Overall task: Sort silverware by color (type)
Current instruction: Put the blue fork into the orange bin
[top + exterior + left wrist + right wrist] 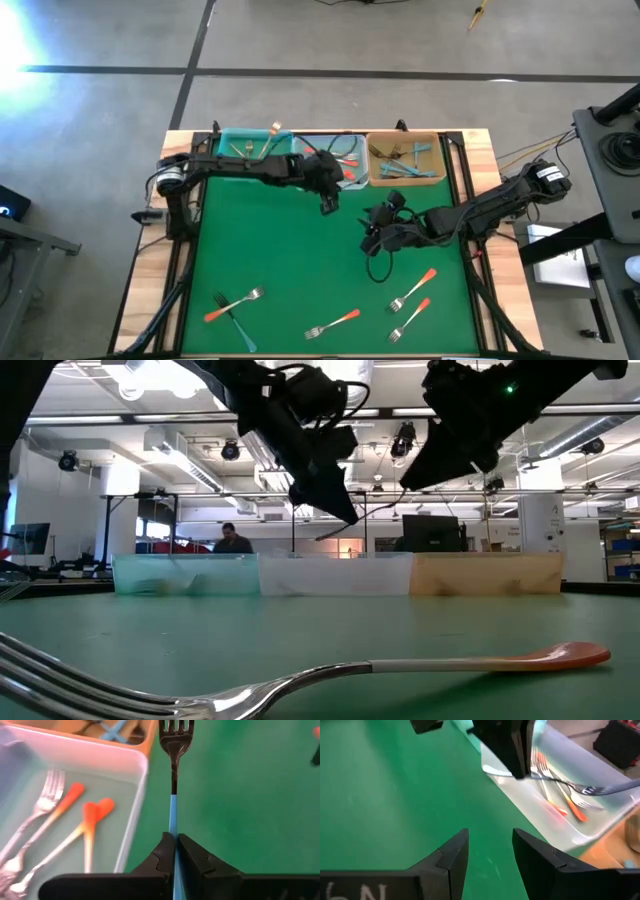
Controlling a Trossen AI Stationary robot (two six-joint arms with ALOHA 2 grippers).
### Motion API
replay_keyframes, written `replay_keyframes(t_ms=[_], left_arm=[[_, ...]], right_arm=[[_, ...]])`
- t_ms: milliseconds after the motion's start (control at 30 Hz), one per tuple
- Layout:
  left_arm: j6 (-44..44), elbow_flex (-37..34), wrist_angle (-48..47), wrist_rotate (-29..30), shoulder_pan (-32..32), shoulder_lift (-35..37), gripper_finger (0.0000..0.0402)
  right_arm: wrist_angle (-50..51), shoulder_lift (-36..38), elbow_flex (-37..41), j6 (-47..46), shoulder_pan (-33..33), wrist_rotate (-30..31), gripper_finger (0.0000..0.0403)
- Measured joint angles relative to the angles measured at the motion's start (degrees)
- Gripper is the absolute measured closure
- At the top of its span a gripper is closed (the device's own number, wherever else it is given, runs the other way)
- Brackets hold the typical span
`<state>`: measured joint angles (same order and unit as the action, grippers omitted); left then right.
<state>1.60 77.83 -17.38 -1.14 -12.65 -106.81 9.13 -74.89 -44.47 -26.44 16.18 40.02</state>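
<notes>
Left gripper (pixel 176 851): clamped on a blue-handled fork (pixel 173 785), beside the clear bin (pixel 135 795) of orange-handled forks (pixel 85 827).
Right gripper (pixel 490 851): fingers parted, empty, over the green mat (pixel 385 795).
High view: four orange-handled forks (pixel 330 323) and one blue fork (pixel 236 326) lie loose near the front edge.

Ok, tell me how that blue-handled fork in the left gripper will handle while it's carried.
Probably stiff: the blue-handled fork juts straight from the left gripper without sagging. Likely light, being slim. It may pivot or slip, since the shut fingers pinch only its narrow, smooth-looking handle.
</notes>
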Motion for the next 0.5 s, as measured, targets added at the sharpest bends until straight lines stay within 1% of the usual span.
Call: replay_keyframes(t_ms=[67,233,333,500], left_arm=[[0.4,-0.3,0.0,-3.7,-1.2,1.0,0.0401],[-1.5,-0.4,2.0,-4.1,-1.6,4.7,0.0401],[-2.7,-0.4,4.6,-4.1,-1.6,7.0,0.0401],[-1.9,-1.5,4.4,-4.0,-1.7,11.7,0.0401]], right_arm=[[-2.7,0.0,0.0,0.0,-0.1,0.0,0.0259],[-8.5,0.0,0.0,1.6,-0.6,-0.1,0.0259],[-5.9,0.0,0.0,6.7,-1.6,-1.5,0.0259],[-2.5,-0.1,0.0,4.8,-2.4,-1.6,0.0259]])
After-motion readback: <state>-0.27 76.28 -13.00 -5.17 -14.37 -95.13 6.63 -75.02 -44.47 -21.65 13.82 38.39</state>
